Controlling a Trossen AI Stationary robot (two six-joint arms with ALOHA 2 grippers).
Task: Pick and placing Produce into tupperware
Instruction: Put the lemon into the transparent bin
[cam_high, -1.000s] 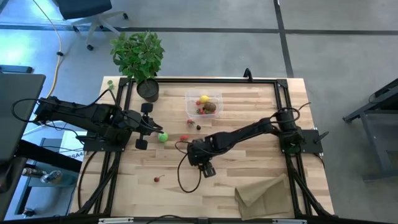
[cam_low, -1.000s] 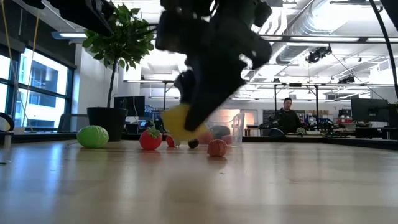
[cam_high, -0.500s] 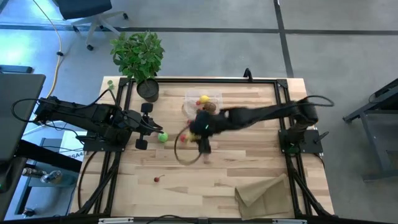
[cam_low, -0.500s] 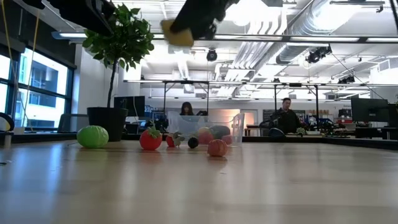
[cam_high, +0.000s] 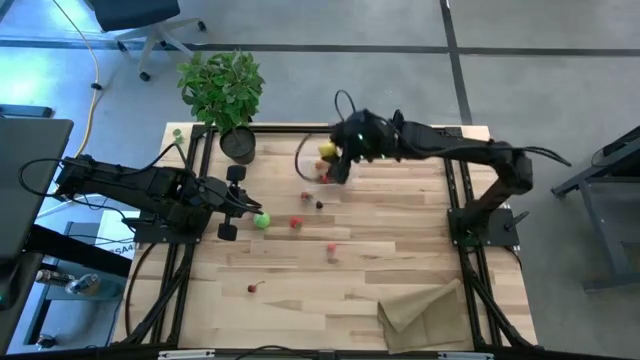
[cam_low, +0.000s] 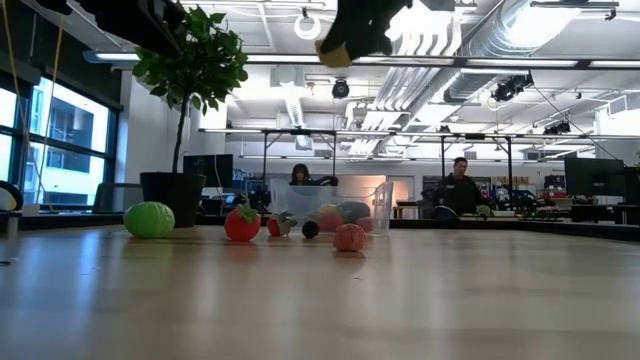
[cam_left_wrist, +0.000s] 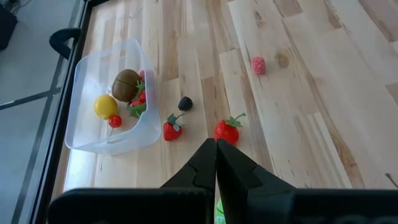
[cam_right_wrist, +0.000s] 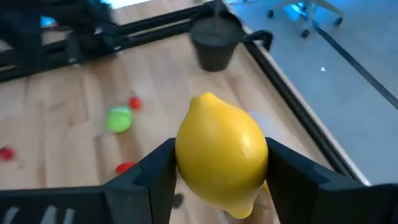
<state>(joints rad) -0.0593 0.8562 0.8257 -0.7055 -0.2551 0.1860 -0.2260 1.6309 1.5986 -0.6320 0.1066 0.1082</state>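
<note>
A: Where's the left claw (cam_left_wrist: 216, 163)?
B: By the surface's left edge, clenched on nothing, with the green lime (cam_high: 262, 221) well below it.
A: The loose fruit?
B: Red berries (cam_high: 296, 223) lie mid-surface, and one strays toward the front edge.
A: The tupperware (cam_left_wrist: 84, 99)?
B: Near the back edge, holding a kiwi (cam_left_wrist: 125, 84), a lemon (cam_left_wrist: 105, 106) and berries.
A: The right claw (cam_right_wrist: 219, 167)?
B: High above the tupperware, grasping a second lemon (cam_right_wrist: 221, 153).

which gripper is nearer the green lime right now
Left. The left gripper, shut, hangs well above the green lime. The right gripper holds a lemon up over the tupperware, well away.
</note>
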